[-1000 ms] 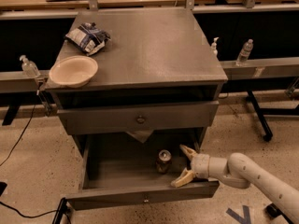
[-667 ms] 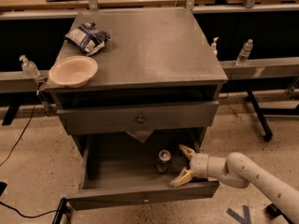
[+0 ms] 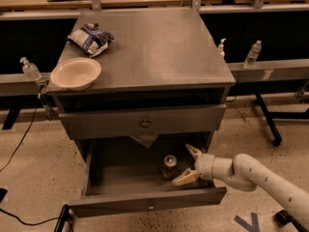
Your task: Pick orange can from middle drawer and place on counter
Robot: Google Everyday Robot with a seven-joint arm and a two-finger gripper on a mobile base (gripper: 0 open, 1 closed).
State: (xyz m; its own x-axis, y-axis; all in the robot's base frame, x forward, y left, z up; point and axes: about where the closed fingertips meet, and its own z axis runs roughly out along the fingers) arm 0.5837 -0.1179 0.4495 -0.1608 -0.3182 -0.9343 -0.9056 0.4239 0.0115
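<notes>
My gripper [image 3: 182, 165] sits low inside the pulled-out wide grey middle drawer [image 3: 145, 203], toward its right side. Both cream fingers [image 3: 185, 177] are spread wide with nothing held. The small coppery orange can [image 3: 169, 165] with a silver top stands upright on the drawer floor, just left of the fingers at the mouth of their gap; contact cannot be told. On the flat grey speckled table [image 3: 159, 47] above lie a round cream bowl [image 3: 76, 73] and a crumpled blue-and-white bag [image 3: 91, 37], well apart from the can.
</notes>
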